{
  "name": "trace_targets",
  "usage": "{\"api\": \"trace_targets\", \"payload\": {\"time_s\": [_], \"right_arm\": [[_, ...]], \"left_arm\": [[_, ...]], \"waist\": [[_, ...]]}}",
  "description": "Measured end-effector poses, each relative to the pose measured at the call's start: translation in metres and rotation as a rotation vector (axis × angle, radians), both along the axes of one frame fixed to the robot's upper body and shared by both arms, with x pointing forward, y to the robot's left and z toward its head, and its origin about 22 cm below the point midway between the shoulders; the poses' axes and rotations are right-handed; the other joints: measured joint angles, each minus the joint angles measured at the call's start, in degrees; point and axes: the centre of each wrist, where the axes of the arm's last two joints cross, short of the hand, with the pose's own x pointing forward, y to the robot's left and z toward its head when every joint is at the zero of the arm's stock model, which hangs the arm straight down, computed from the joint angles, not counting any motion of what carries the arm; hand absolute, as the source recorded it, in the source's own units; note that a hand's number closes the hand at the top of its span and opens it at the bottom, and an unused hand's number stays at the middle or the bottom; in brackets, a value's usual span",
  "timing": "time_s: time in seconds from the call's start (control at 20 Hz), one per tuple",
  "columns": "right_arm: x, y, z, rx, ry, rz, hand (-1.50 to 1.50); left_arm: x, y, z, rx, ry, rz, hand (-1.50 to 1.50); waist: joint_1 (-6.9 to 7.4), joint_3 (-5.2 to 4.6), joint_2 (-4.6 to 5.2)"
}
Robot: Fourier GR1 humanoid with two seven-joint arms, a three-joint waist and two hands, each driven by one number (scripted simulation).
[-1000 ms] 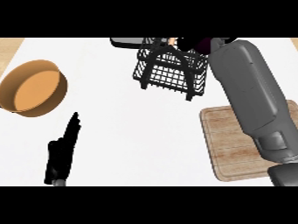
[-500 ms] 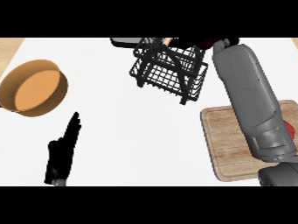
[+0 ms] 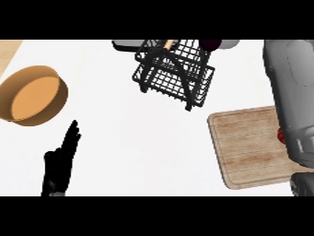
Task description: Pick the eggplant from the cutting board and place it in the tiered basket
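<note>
Eggplant (image 3: pixel 209 44) shows as a dark purple shape at the top edge, just behind the black wire tiered basket (image 3: pixel 175 73). It sits at the basket's upper level, but whether it lies inside the wire or hangs just beyond it, the view does not settle. The right arm's grey forearm (image 3: pixel 299 101) runs up the right side clear of that spot. The right hand itself is out of sight past the top of the scene, so I cannot tell how its fingers are set. By my reading this is the withdrawal step, the arm swinging right, away from the basket.

The wooden cutting board (image 3: pixel 247 147) lies at the lower right with the forearm across its right edge. No eggplant is on its bare planks, though something small and red (image 3: pixel 280 135) peeks out from under the arm.

The left hand (image 3: pixel 61 163) rests at the lower left with its fingers straight and pressed together, pointing up and holding nothing. It is parked well apart from the action.

An orange frying pan (image 3: pixel 31 95) sits at the left, clear of everything. The counter top (image 3: pixel 132 147) is plain white, with a light wood strip showing at the far left.
</note>
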Motion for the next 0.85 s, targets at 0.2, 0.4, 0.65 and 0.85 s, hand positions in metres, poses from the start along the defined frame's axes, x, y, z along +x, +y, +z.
{"api": "trace_targets", "payload": {"time_s": [0.2,0.4,0.65,0.85], "right_arm": [[-0.016,-0.061,0.009,0.053,-0.018,-0.118,-1.5],[-0.046,-0.125,0.016,0.092,-0.019,-0.175,-1.5],[-0.103,-0.21,0.018,0.102,-0.007,-0.184,-1.5],[-0.152,-0.27,0.021,0.103,-0.001,-0.158,-1.5]], "left_arm": [[-0.003,0.003,-0.003,0.0,0.01,0.02,0.0],[-0.004,0.007,-0.004,-0.005,0.011,0.032,0.0],[-0.006,0.011,-0.004,-0.002,0.003,0.039,0.0],[-0.005,0.007,-0.003,-0.005,0.009,0.035,0.0]], "waist": [[-1.11,0.01,-0.41],[-1.74,0.05,-0.62],[-2.09,0.09,-0.65],[-1.77,0.04,-0.47]]}}
